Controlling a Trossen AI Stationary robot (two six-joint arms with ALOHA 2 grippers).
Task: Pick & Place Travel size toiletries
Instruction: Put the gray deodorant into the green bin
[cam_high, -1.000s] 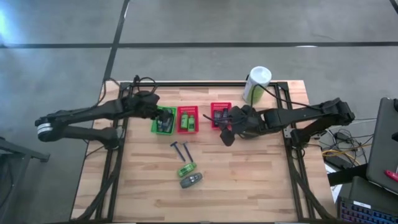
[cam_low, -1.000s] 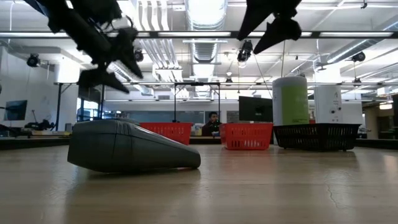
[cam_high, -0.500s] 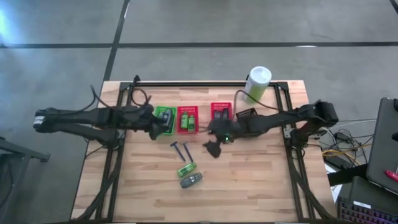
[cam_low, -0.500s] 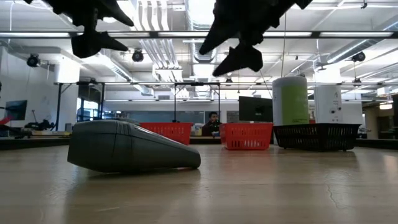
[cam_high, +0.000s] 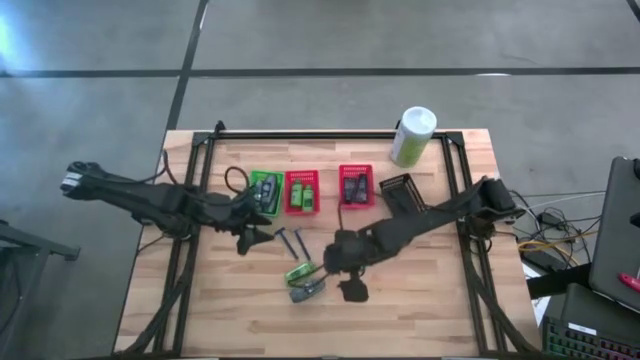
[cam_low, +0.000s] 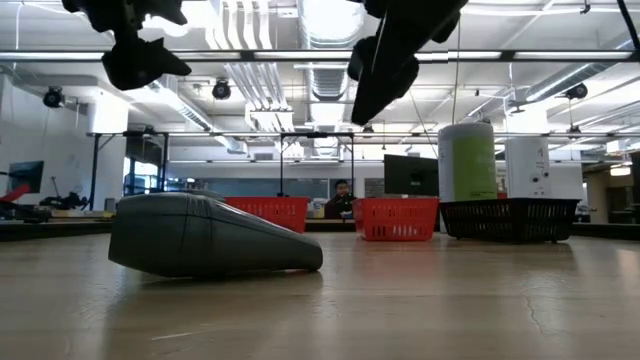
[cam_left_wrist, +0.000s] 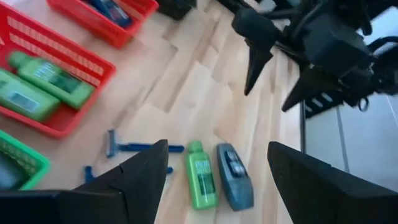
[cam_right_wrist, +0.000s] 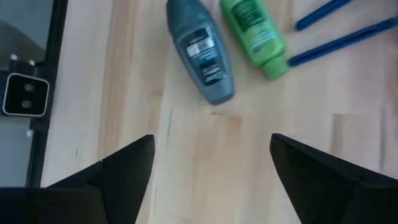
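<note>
Loose on the table lie a grey oval bottle (cam_high: 308, 290) (cam_right_wrist: 200, 50) (cam_low: 210, 235), a bright green tube (cam_high: 300, 271) (cam_right_wrist: 254, 31) (cam_left_wrist: 200, 182) and two thin blue razors (cam_high: 290, 241) (cam_left_wrist: 134, 147), all flat on the wood. My right gripper (cam_high: 350, 282) (cam_right_wrist: 211, 186) hangs open just right of the grey bottle, above the table. My left gripper (cam_high: 250, 236) (cam_left_wrist: 214, 186) is open, left of the razors, also in the air. More green tubes (cam_left_wrist: 37, 87) lie in a red basket.
Along the far side stand a green basket (cam_high: 265, 192), two red baskets (cam_high: 302, 191) (cam_high: 355, 186) and a dark basket (cam_high: 397, 187). A white-and-green canister (cam_high: 413, 137) stands at the far edge. Bare wood lies toward the near edge and right of the bottle.
My right gripper has travelled from beside the right-hand red basket toward the near edge and leftward, ending beside the grey bottle. My left gripper has left the green basket and moved toward the near edge, stopping left of the razors. The loose items have stayed put.
</note>
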